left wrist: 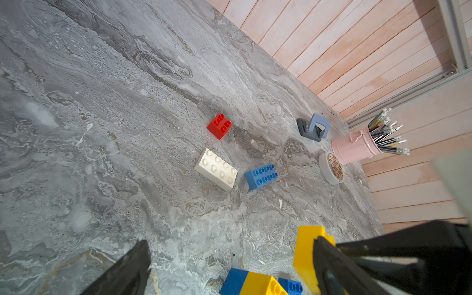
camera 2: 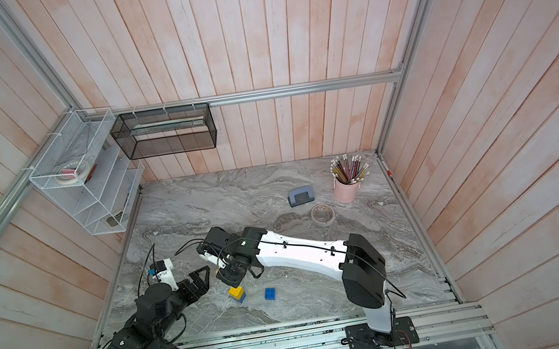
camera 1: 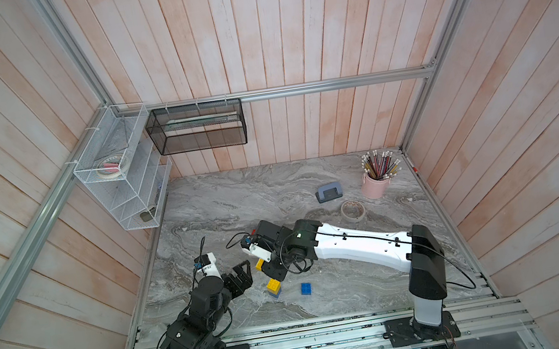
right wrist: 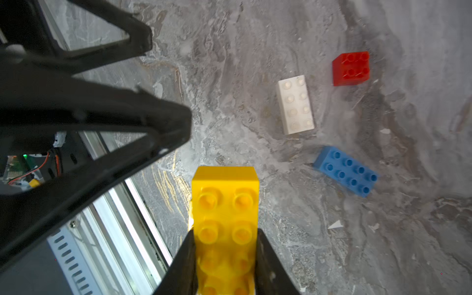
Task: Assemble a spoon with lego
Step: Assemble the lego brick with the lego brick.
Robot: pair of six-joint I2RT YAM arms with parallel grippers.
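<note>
Both top views look steeply down from high up on the whole table, nearly identical. My left wrist camera peers low past its jaws; my right hugs the yellow brick between its jaws. Both share the white brick and red brick ahead.

arms: white shells | joints: black | cables: black | fingers: black, triangular

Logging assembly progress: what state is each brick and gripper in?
Right gripper, shut on the long yellow studded brick.
Left gripper, open, empty.
Yellow square brick, stacked on a blue base brick.
Small blue square brick, loose.
Red square brick, loose.
Long white brick, loose.
Long blue brick, loose.
</note>
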